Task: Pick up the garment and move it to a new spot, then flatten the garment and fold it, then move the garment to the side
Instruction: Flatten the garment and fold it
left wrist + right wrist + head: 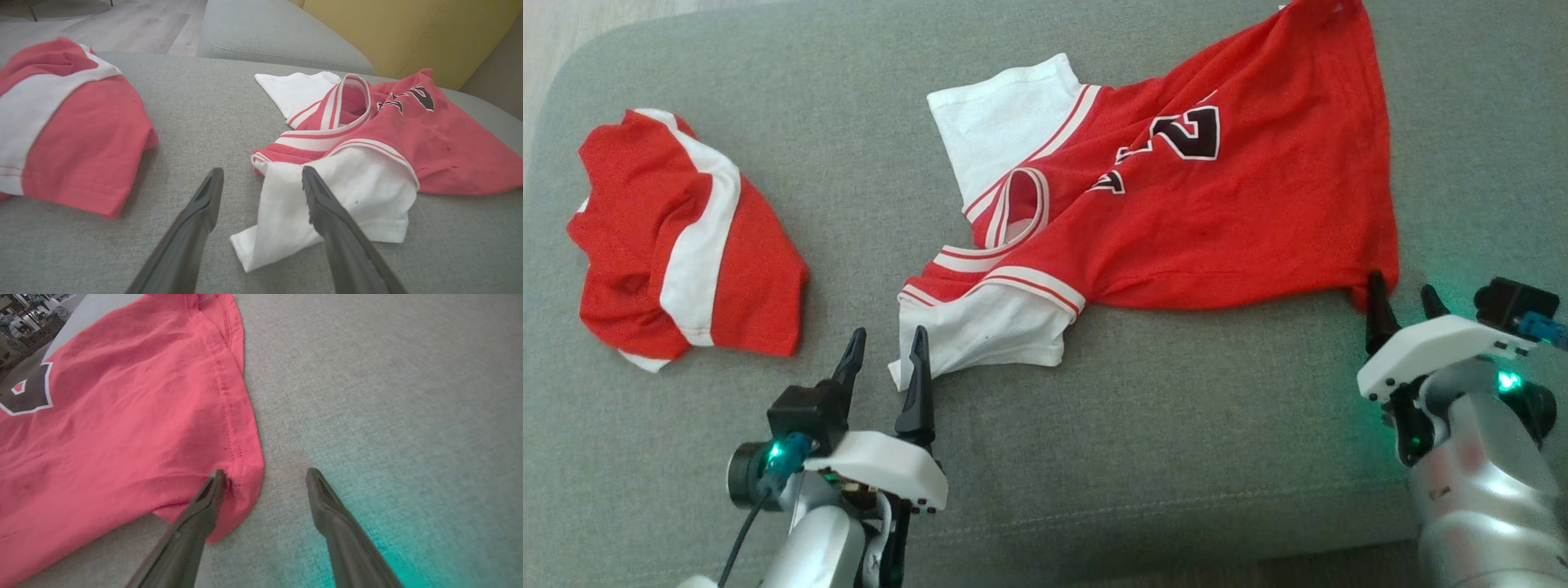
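Two red-and-white garments lie on a grey couch seat (pixel 1094 425). In the head view the spread jersey (pixel 1217 220) with a black number runs from centre toward 1 o'clock, and a crumpled shirt (pixel 686 237) sits well apart at 9 o'clock. The left gripper (pixel 889 333), at 7 o'clock, stands released, one finger over the jersey's white sleeve (pixel 367 196). The right gripper (pixel 1402 284), at 4 o'clock, is spread and empty, one finger at the red hem corner (pixel 249 477). Beyond the seat are a pale wood floor (pixel 122 24) and a yellow backrest (pixel 408 32).
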`<state>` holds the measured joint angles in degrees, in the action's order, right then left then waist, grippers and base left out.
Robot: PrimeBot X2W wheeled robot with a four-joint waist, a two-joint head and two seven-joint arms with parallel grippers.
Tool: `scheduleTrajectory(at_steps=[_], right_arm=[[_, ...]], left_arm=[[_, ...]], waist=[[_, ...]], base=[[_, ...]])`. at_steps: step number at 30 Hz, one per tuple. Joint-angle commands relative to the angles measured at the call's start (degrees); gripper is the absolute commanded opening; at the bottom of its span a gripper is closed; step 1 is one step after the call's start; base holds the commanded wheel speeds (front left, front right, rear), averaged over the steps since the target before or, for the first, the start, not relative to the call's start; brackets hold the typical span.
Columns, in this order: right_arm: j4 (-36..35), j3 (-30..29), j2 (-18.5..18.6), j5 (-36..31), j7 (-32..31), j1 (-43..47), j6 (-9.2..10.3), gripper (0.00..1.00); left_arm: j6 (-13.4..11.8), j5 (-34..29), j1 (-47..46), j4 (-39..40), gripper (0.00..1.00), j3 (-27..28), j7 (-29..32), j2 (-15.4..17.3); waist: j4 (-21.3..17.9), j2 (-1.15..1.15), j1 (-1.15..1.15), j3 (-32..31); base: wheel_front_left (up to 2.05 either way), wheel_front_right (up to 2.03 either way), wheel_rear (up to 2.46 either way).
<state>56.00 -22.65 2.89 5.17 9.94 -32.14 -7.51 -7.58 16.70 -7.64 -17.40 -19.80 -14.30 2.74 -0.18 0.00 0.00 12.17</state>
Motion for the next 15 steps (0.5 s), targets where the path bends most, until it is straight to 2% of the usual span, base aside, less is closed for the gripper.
scheduleTrajectory(at_steps=[1,10,11,12,13,15], right_arm=[[1.3,1.2,0.0,-0.5,1.7,-3.4,0.02,1.0],[8.2,1.4,0.0,-1.7,3.7,-6.5,0.02,1.0],[8.9,1.4,0.0,-1.8,3.8,-6.7,0.02,0.57],[9.3,1.5,0.0,-1.9,3.9,-7.0,0.02,0.24],[9.7,1.5,0.0,-2.1,4.1,-7.2,0.02,0.0],[10.5,2.1,0.0,-2.7,4.2,-7.7,0.02,0.0]], left_arm=[[-0.1,-0.5,-2.2,1.4,1.0,1.2,-0.7,0.1],[-0.2,-0.4,-2.5,1.3,1.0,0.7,-0.7,0.1],[-0.2,-0.3,-2.5,1.2,1.0,0.7,-0.7,0.1],[-0.2,-0.3,-2.6,1.2,1.0,0.7,-0.7,0.1],[-0.3,-0.2,-2.6,1.2,1.0,0.6,-0.7,0.1],[-0.3,-0.1,-2.7,1.2,1.0,0.6,-0.7,0.1]], waist=[[-0.1,0.0,0.0,0.0],[0.0,0.0,0.0,0.0],[0.0,0.0,0.0,0.0],[0.0,0.0,0.0,0.0],[0.1,0.0,0.0,0.0],[0.1,0.0,0.0,-0.1]], base=[[0.0,0.0,0.0],[0.0,0.0,0.0],[0.0,0.0,0.0],[0.0,0.0,0.0],[0.0,0.0,0.0],[0.0,0.0,0.0]])
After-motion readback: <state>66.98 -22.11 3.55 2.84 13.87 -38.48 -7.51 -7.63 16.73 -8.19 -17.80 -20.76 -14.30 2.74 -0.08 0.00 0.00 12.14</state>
